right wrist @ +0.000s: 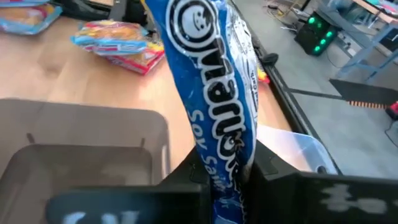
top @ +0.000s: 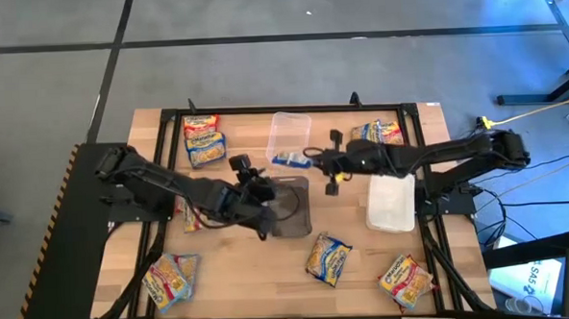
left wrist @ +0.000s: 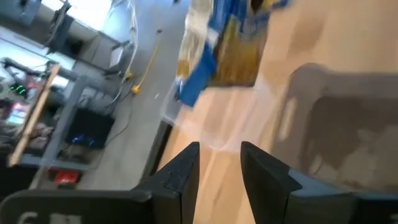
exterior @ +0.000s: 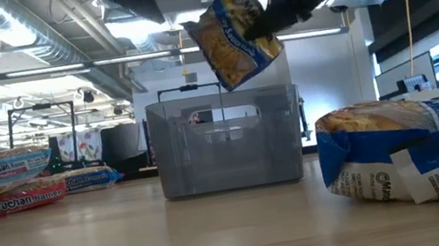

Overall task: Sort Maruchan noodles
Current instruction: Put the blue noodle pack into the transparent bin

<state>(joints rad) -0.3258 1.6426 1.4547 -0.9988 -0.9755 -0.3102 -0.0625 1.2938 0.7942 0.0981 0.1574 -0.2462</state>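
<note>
Noodles packet [right wrist: 214, 93], blue label, pinched in the right gripper [right wrist: 225, 163], held up just behind the grey basket [exterior: 229, 153] mid-table. Left gripper [left wrist: 219, 163] beside the basket, fingers narrowly parted, empty. Sorting looks early: basket seems empty, clear tub [top: 289, 138] too. Loose packets on the table [top: 241, 267]: roughly two front-left, one front-centre, one front-right, two far-left, one far-right. One basket, one tub, one white bin [top: 390, 204].
</note>
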